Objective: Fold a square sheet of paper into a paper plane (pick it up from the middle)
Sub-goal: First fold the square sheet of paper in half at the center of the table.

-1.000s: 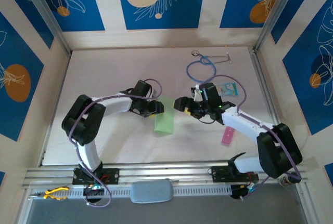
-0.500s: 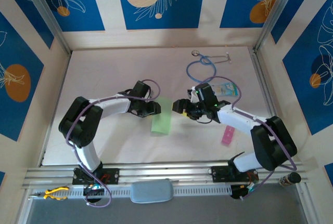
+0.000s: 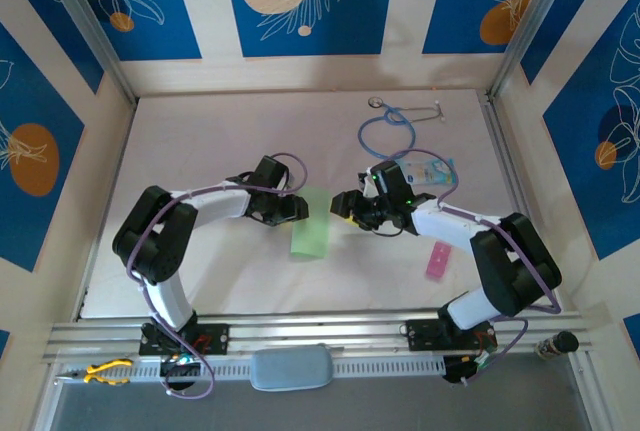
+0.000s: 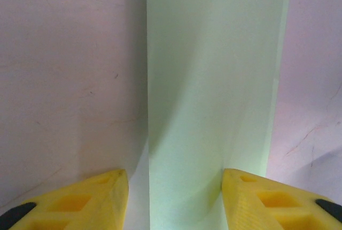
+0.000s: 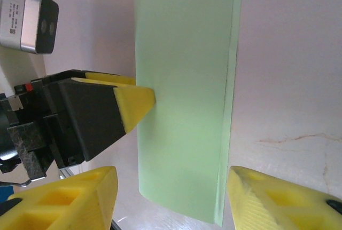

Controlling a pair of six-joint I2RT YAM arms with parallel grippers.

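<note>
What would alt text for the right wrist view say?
A folded light-green sheet of paper lies on a pale table, with the left gripper reaching its edge. The right gripper has its yellow fingers apart at the bottom.

One light-green sheet of paper lies between the left jaws and right jaws; near the right jaws, one pink strip, one stethoscope, and seemingly one teal-and-white card.

The folded square sheet of paper lies on the table. A yellow fingertip of the left gripper touches its left edge. The right gripper has its fingers apart.
</note>
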